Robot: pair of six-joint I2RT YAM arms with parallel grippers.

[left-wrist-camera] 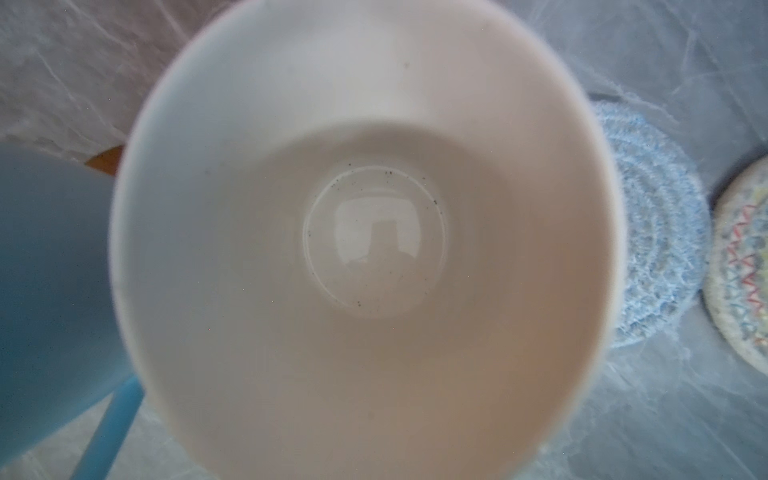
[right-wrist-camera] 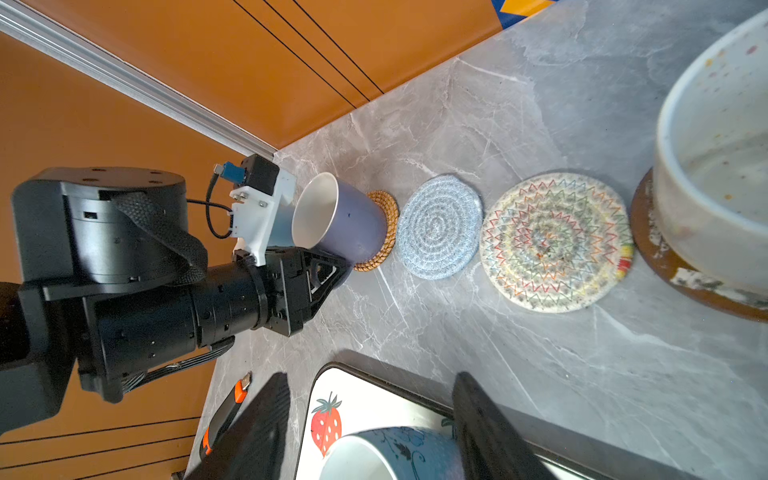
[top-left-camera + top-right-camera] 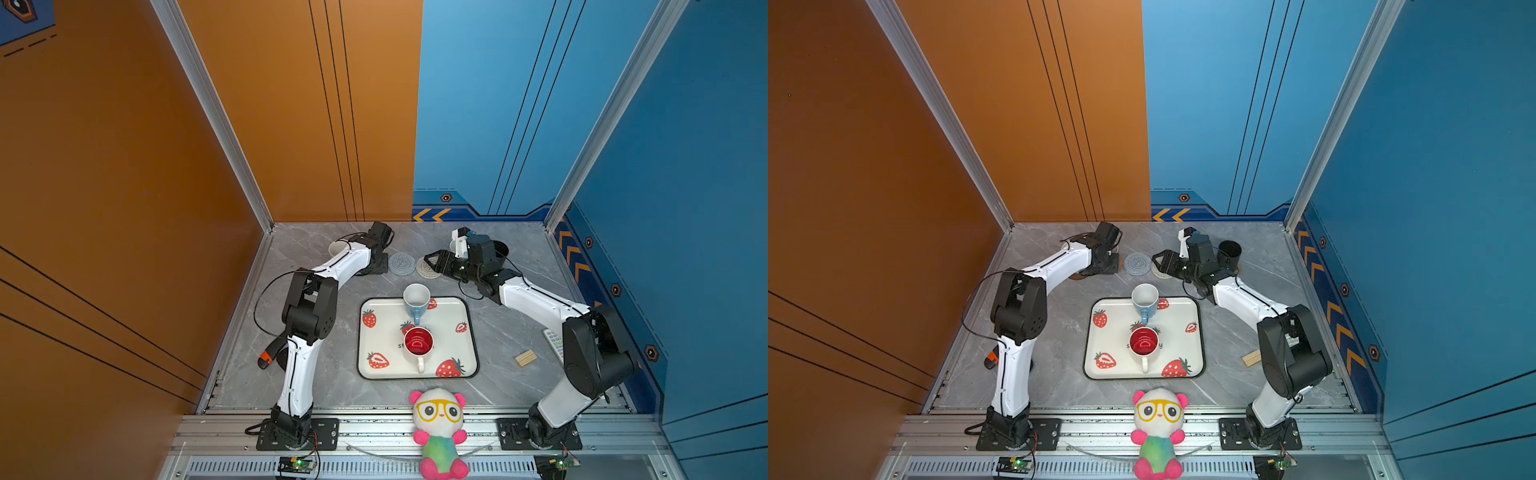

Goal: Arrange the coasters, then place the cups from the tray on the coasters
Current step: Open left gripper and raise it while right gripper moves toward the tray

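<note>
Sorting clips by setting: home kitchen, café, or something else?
Most likely a robot lab test cell, not a home: the left arm and right arm are bolted to an aluminium rail, and an orange wall panel and blue wall panel box in the tabletop.

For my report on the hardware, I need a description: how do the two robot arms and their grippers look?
The left arm and right arm match: white curved shells, black joint housings, black bases. A thin black cable loops beside each. The right gripper is black, with wedge-shaped fingers.
</note>
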